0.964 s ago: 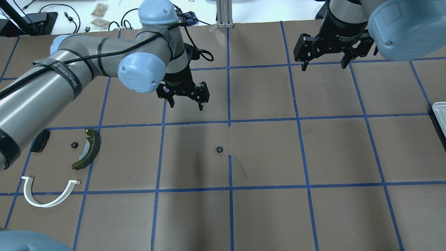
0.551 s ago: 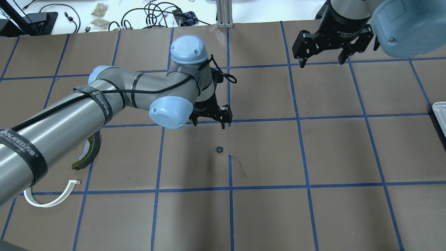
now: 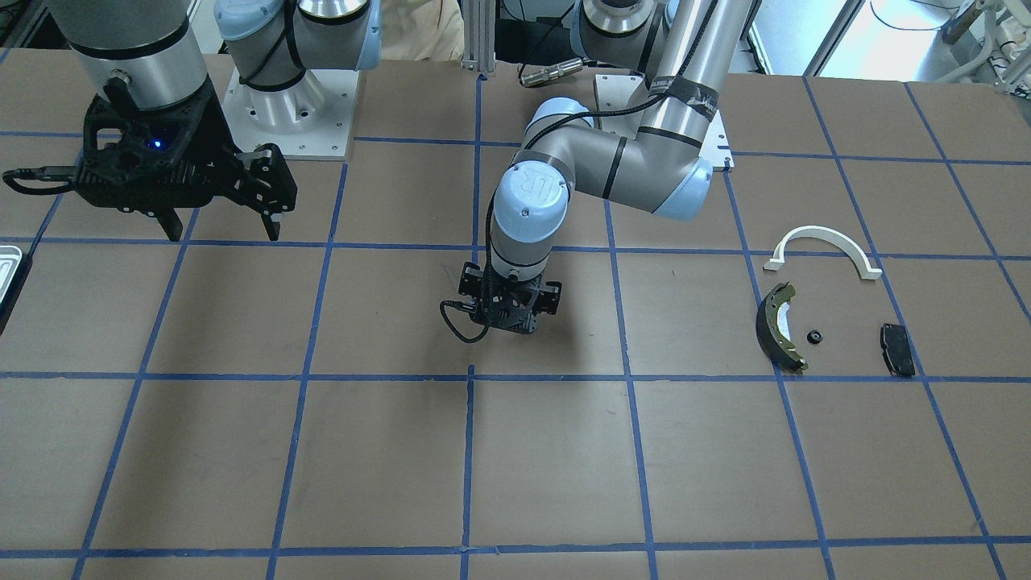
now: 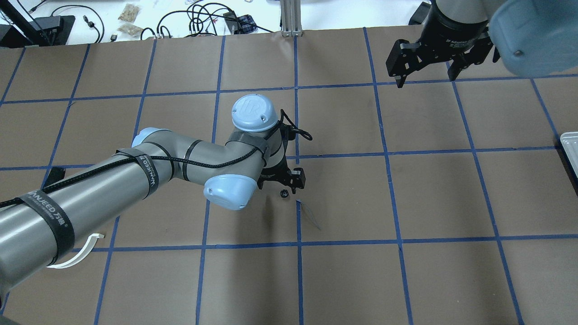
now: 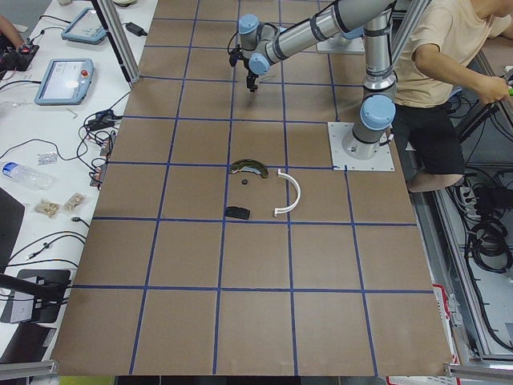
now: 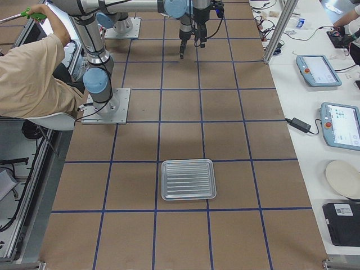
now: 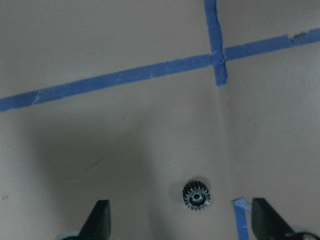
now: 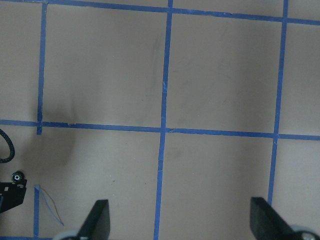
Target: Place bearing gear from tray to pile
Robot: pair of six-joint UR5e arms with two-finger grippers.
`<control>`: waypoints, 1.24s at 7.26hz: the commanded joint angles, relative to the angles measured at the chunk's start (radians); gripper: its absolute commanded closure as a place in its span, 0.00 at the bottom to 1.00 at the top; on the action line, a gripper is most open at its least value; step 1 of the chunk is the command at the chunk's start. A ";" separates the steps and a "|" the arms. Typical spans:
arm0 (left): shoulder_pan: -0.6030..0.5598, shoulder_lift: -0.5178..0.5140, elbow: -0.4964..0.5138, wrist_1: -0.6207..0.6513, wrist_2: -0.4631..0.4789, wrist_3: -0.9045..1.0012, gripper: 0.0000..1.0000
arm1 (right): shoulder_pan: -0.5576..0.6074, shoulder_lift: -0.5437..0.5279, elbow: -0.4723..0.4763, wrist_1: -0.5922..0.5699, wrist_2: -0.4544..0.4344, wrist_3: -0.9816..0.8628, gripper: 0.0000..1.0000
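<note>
One second on, the left pincer [image 7: 181, 220], spread wide, has dropped close above the bearing gear [image 7: 196, 195].

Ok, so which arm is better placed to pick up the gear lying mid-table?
Left. Its claw hangs open directly over the gear, which shows nearly between its fingers in the wrist view. The right claw is open too, but well off to the side, with no gear under it.

A: Left wrist view, lower centre: gear [image 7: 196, 195] sits between left gripper's [image 7: 178, 221] spread fingers [image 7: 100, 222], paper showing both sides.
B: Overhead: left arm [image 4: 135, 176] bars lower left, over part of white arch [image 4: 86, 250]; right gripper [image 4: 426, 80] hangs upper right. Middle right open.
</note>
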 commanded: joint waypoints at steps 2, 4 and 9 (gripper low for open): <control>-0.001 -0.004 -0.007 0.008 -0.017 0.001 0.30 | 0.000 -0.001 0.006 0.006 0.006 0.002 0.00; -0.001 -0.007 -0.007 0.008 -0.023 0.001 0.33 | -0.006 0.002 0.009 0.035 0.012 0.010 0.00; -0.005 -0.021 -0.005 0.011 -0.025 0.003 0.38 | -0.016 -0.002 0.013 0.066 0.004 0.057 0.00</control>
